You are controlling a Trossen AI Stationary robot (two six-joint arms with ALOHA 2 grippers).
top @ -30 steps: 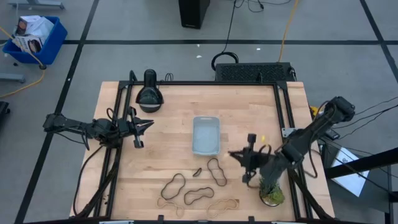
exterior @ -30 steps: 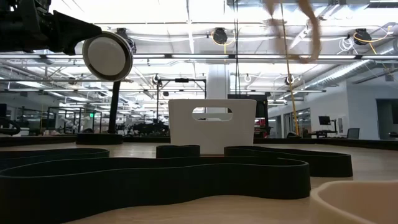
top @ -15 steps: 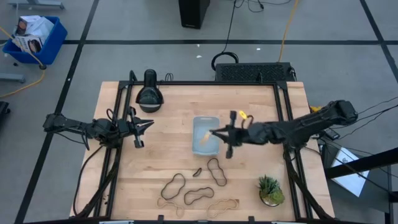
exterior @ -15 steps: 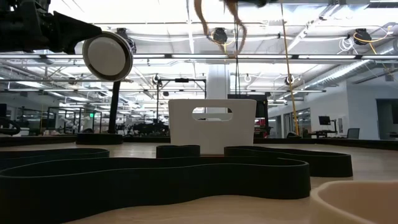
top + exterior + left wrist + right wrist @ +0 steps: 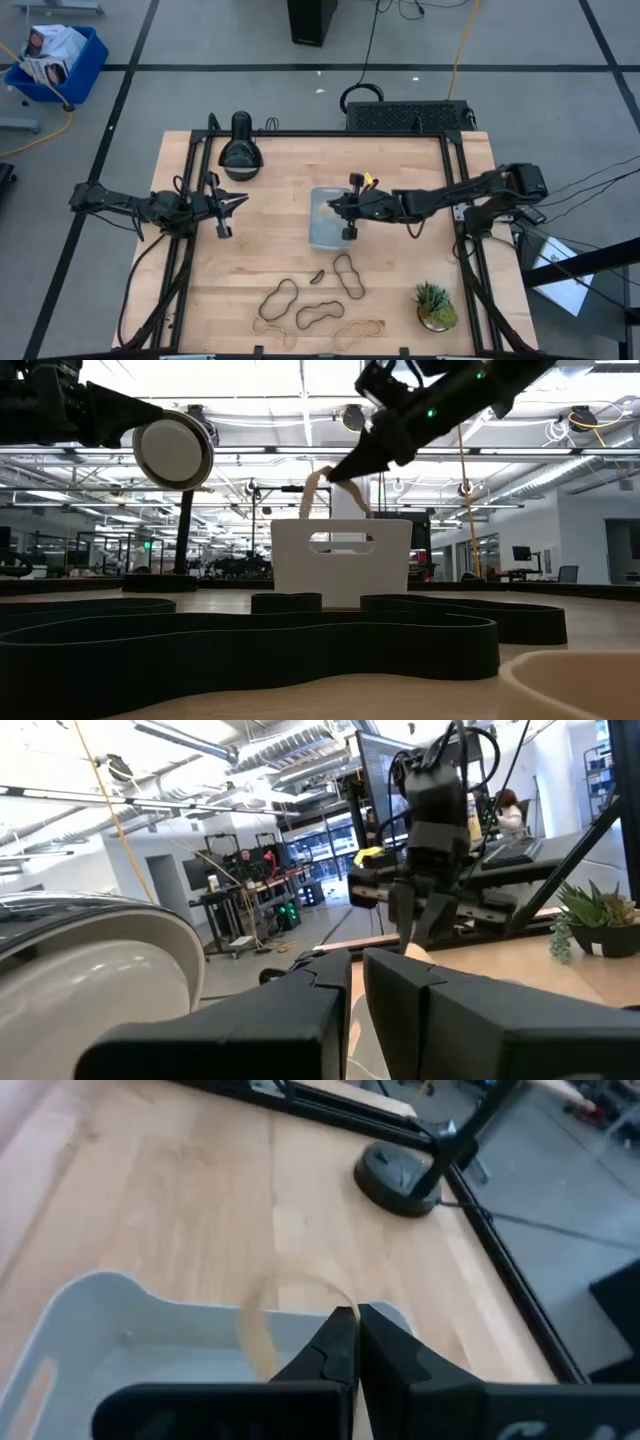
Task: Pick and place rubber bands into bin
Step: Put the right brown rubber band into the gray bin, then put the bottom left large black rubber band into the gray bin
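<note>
My right gripper (image 5: 345,207) reaches in from the table's right and hovers over the pale blue-grey bin (image 5: 330,232), shut on a tan rubber band (image 5: 322,485). The band's loop also shows in the right wrist view (image 5: 262,1308), over the bin (image 5: 90,1330). My left gripper (image 5: 232,203) waits, shut and empty, at the table's left. Several black bands (image 5: 348,275) (image 5: 280,298) (image 5: 318,315) and tan bands (image 5: 358,330) lie flat on the table near its front edge. My right gripper pinches the tan band's upper end (image 5: 336,1302) between its two fingertips. The fingers slant down from the table's right. The band hangs below them as a slack loop, and its lower part drops behind the bin's wall (image 5: 340,565).
A black desk lamp (image 5: 240,152) stands at the far left of the table. A small potted plant (image 5: 435,305) stands near the front right. Black frame rails (image 5: 455,190) run along the table's sides.
My right gripper has carried the tan band from near the potted plant toward the far and left, over the bin. It has then come down, so the band's loop hangs into the bin. It has stayed shut on the band.
</note>
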